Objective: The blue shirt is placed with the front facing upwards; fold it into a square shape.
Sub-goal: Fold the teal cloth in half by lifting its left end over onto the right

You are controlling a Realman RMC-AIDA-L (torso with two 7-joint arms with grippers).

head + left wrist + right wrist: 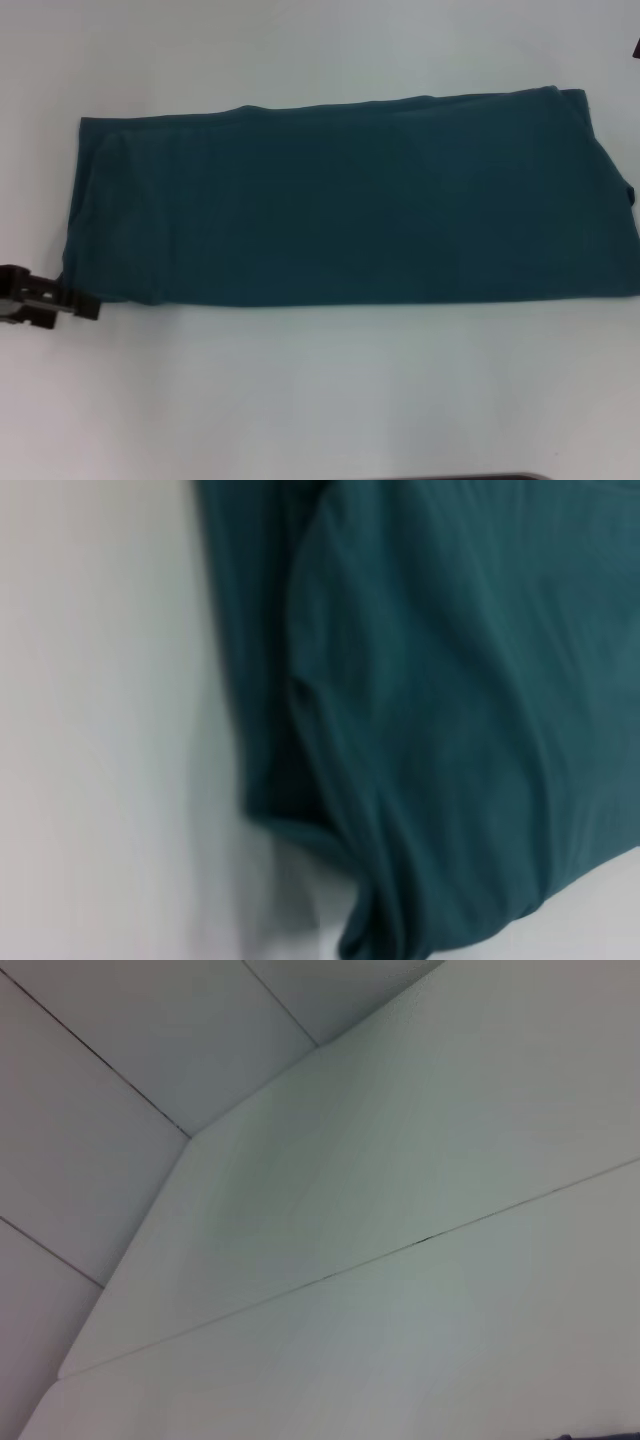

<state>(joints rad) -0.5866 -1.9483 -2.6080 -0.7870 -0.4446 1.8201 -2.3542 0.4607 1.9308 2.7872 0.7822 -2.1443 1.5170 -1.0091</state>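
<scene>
The blue shirt (350, 205) lies flat on the white table (320, 390) as a long, wide rectangle. Only plain teal cloth shows; the lettering and collar are hidden. My left gripper (86, 306) is low over the table at the shirt's near left corner, just beside the cloth edge. The left wrist view shows that end of the shirt (450, 700) close up, with layered folds and a rumpled corner. My right gripper is out of view; only a dark sliver (637, 46) shows at the far right edge of the head view.
The right wrist view shows only white panels (330, 1210) with thin seams. A dark strip (450, 477) marks the table's near edge. White table surface (100, 730) lies beside the shirt's left end.
</scene>
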